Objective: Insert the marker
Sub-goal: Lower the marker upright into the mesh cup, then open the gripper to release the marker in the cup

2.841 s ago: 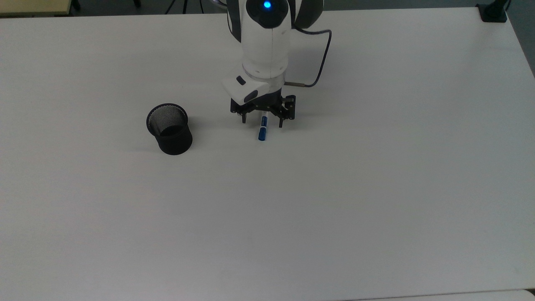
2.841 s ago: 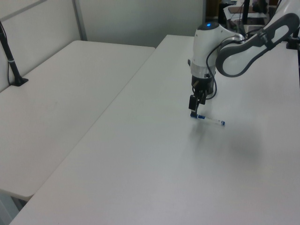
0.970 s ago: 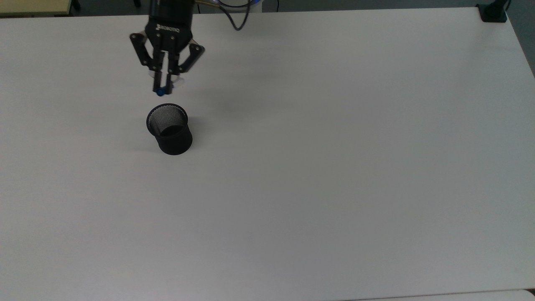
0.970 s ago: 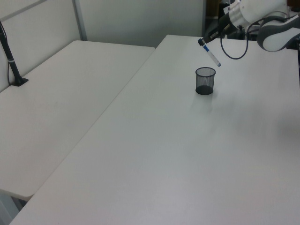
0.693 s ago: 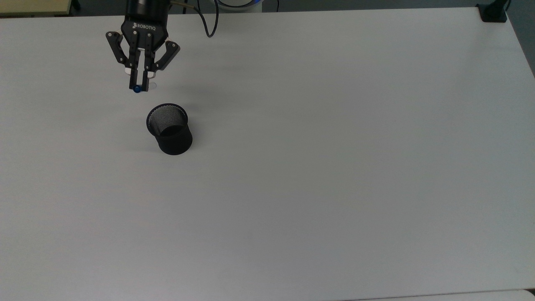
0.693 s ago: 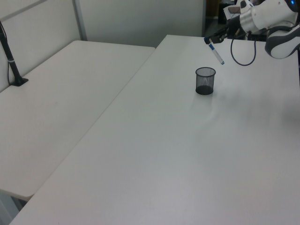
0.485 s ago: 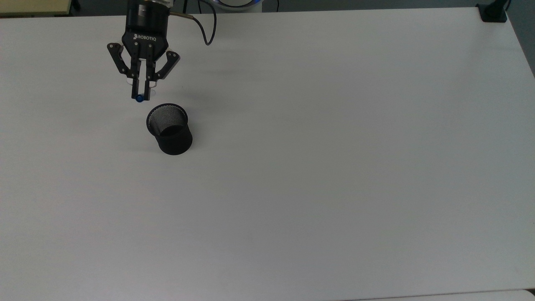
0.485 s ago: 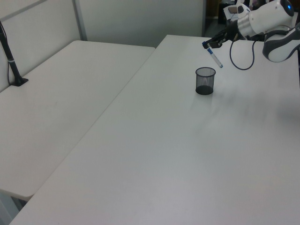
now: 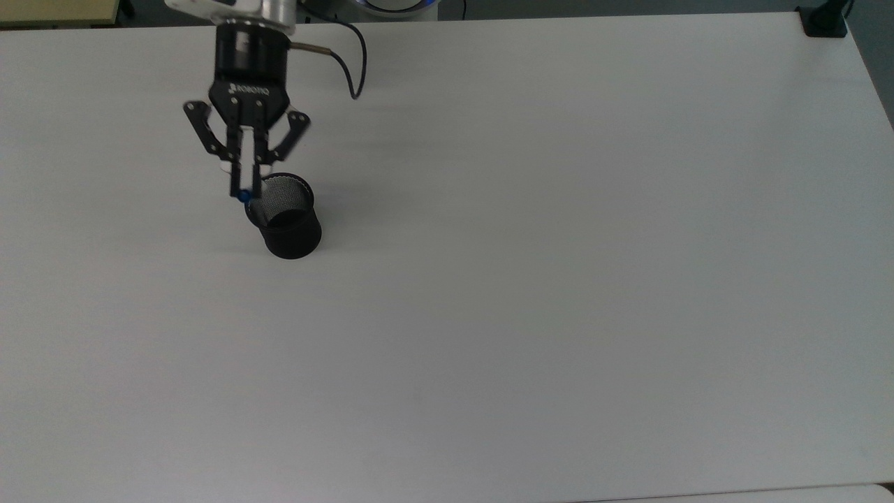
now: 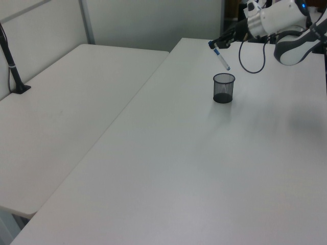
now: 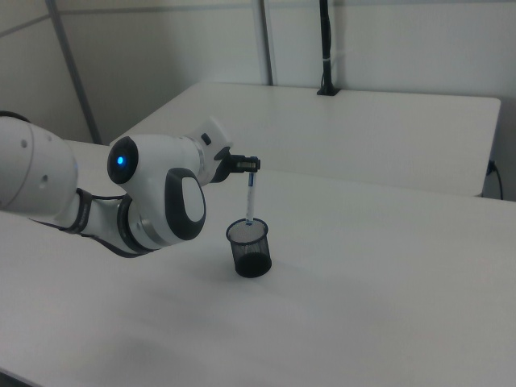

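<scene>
The black mesh cup (image 9: 284, 222) stands upright on the wide white table (image 9: 559, 279), its mouth open and, as far as the top view shows, with nothing in it. Just above and behind the cup's rim hangs the slim white marker with blue cap and blue label band (image 10: 221, 57), held by its upper end in the black two-finger claw (image 9: 245, 187), whose fingers are closed on the blue cap. In the right view the marker (image 11: 250, 197) hangs nearly upright with its lower tip at about the level of the cup's (image 11: 250, 247) rim; in the left view it slants, lower end toward the cup (image 10: 224, 88) and still above it.

The step in hand looks like the lining-up before the drop. To do it well, the tip should be brought over the middle of the cup's mouth rather than its edge, since in the top view the blue end (image 9: 242, 197) sits at the rim on the top view's left. Straightening the marker before lowering would help it clear the wire wall. The cup is light mesh and could tip if the marker catches its lip, so letting go should wait until the tip is well inside.

Beyond the cup, the claw's cable (image 9: 349, 63) loops back toward the white arm (image 11: 153, 193).
</scene>
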### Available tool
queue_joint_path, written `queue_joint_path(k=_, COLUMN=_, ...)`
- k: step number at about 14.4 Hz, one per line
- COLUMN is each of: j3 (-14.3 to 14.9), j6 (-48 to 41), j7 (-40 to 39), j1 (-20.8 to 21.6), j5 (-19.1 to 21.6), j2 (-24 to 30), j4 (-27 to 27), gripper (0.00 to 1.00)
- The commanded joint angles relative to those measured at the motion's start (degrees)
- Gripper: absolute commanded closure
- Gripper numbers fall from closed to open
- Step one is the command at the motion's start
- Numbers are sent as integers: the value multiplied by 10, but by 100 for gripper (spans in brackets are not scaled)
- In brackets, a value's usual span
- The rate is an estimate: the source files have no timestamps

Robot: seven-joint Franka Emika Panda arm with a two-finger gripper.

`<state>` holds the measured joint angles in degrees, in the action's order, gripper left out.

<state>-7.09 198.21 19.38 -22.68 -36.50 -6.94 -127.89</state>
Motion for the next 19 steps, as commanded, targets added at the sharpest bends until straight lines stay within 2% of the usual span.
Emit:
queue_joint_path(k=1, j3=4, j6=14, j7=33, j1=30, j5=7, j2=-54, j4=48, gripper=100)
queue_joint_path(k=6, j3=4, j6=14, j7=28, j1=23, j5=-3, j2=-51, j4=28, gripper=100)
queue_joint_path(k=12, j3=4, j6=-2, j7=26, j1=-19, j5=-112, j2=-20, j4=-9, gripper=100)
queue_joint_path(k=14, j3=4, j6=-3, j7=27, j1=-19, j5=-113, j2=-22, j4=-9, gripper=100)
queue_joint_path(k=16, j3=4, j6=-4, j7=29, j1=-19, j5=-113, j2=-23, j4=-10, gripper=84)
queue_joint_path(k=17, j3=4, j6=-4, j7=35, j1=-19, j5=-113, j2=-25, j4=-9, gripper=71)
queue_joint_path(k=19, j3=4, j6=-4, j7=70, j1=-19, j5=-113, j2=-22, j4=-9, gripper=60)
